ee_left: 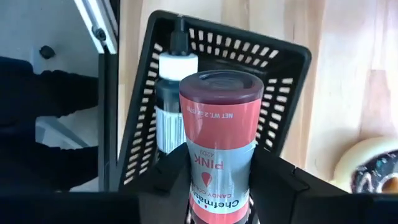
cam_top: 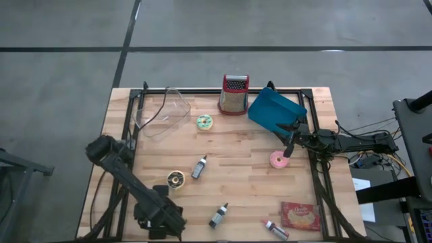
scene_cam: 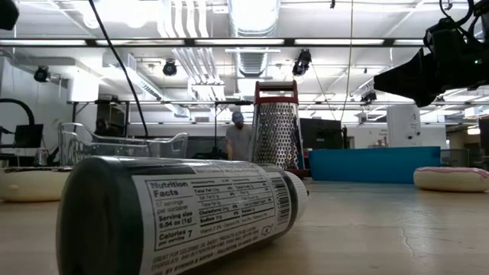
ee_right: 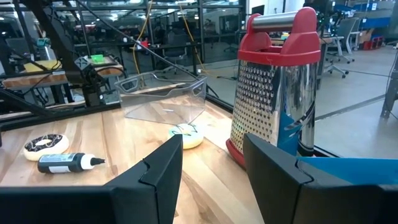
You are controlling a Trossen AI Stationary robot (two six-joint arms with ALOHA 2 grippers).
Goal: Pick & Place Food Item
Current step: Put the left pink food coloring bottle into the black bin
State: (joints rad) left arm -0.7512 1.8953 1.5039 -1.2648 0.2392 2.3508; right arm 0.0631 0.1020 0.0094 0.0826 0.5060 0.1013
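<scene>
Since apparently meant for the black basket (ee_left: 280, 81) just beyond the left fingers (ee_left: 165, 180), held lengthwise between them: the pink colouring bottle (ee_left: 217, 137), clamped near its cap end, base pointing forward over the basket's rim. Lying inside, past the fingertips: a white-capped bottle (ee_left: 171, 93). Wrist tipped steeply down at the near left corner of the surface (cam_top: 236, 182), probably lined up for a drop. Well apart, right fingers (ee_right: 155, 168) spread and empty, hovering close to the pink doughnut (cam_top: 277, 160), forearm stretched flat, grater (ee_right: 280, 81) ahead.
</scene>
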